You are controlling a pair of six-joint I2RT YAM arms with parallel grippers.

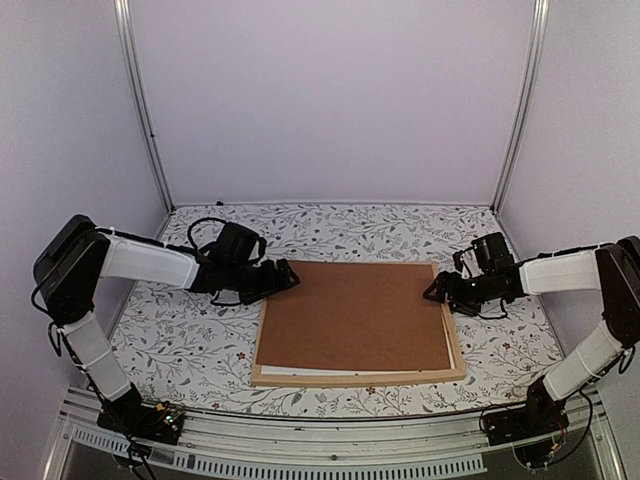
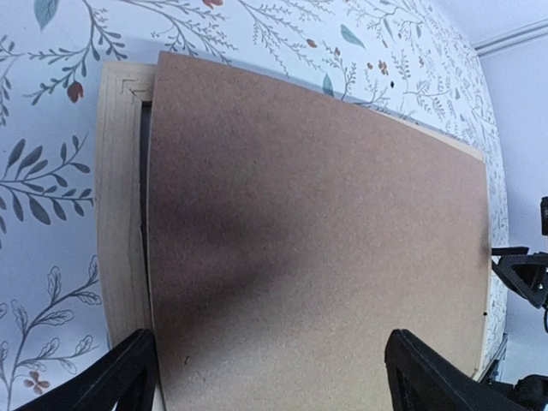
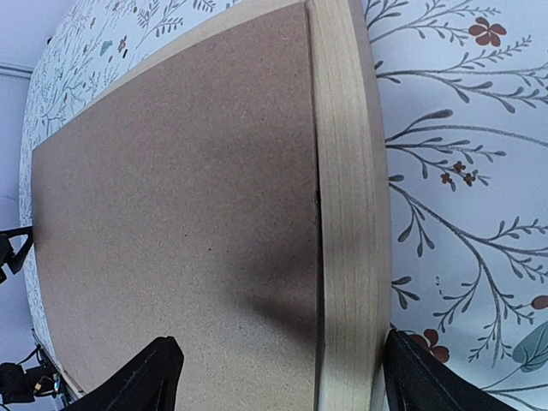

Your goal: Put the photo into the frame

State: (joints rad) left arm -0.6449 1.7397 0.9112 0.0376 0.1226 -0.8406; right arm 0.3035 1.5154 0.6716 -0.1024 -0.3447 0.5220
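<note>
Brown backing board (image 1: 355, 315) lies on frame (image 1: 360, 379) — left hand (image 1: 283, 278), right hand (image 1: 436, 292) spread wide, holding nothing.

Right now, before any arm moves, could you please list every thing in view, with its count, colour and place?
backing board: one, plain brown, lying on the frame and covering most of it
frame: one, light wood, middle of the table, under the board
white strip: one, white, showing between board and frame at the near side; which sheet it is cannot be told
table cover: one, white with a leaf print, under everything
left gripper: one, black, open, at the board's far left corner
right gripper: one, black, open, at the frame's right edge
</note>
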